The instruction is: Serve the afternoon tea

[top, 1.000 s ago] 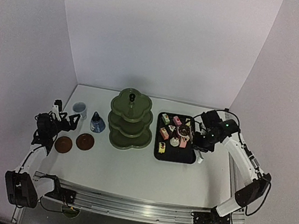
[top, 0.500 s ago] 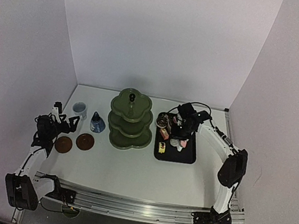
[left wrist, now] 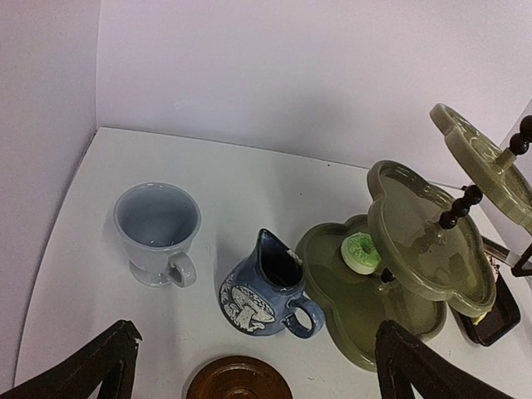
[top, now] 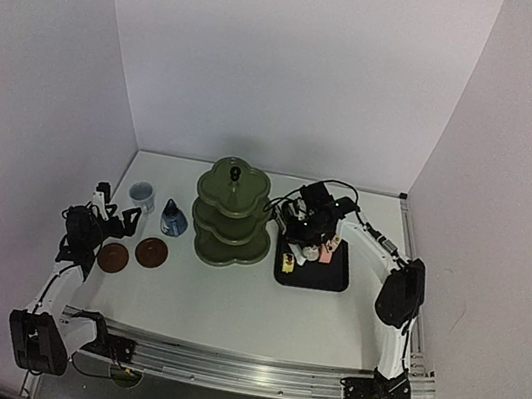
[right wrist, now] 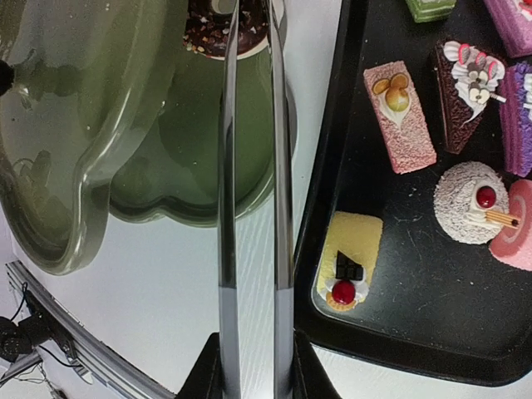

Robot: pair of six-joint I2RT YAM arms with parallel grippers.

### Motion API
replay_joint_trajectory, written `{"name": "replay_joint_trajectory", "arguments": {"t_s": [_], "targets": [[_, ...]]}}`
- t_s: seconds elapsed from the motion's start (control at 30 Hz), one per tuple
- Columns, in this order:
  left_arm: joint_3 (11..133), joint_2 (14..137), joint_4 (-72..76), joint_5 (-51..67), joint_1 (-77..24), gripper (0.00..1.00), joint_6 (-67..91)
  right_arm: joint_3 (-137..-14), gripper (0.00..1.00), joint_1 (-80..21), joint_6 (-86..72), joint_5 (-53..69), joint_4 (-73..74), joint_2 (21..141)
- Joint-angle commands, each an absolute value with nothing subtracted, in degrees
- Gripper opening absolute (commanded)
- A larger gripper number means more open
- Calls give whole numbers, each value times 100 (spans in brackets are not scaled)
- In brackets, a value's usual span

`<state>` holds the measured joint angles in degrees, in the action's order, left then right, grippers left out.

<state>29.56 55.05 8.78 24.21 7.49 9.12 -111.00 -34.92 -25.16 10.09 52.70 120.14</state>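
We judge the chocolate donut (right wrist: 218, 29) light, soft and slick-iced, best pinched gently across its ring by the tongs (right wrist: 229, 208). It hangs over the stand's (right wrist: 100, 125) lower tier edge. The right gripper (right wrist: 252, 366) clamps the tongs, arm stretched toward the stand. The left gripper (left wrist: 253, 345) gapes, well left of the stand.

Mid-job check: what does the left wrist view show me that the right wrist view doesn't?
Left wrist only: the cup, the blue jug, a brown coaster and a green donut on the bottom tier. Right wrist only: the tongs with a chocolate donut at their tips, and the cakes. Both: the stand and the black tray.
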Motion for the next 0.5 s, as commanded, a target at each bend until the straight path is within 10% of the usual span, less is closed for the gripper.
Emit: {"name": "replay_joint_trajectory", "arguments": {"t_s": [0.0,0.47], "targets": [[3068,5463,934,2379,735,100,835,-11287,0,-3583,-2697,1468,4895,12179],[3081,5467,923,2364,735,100,819,-11470,0,-3710,-2833,1721,4694,12639]]}}
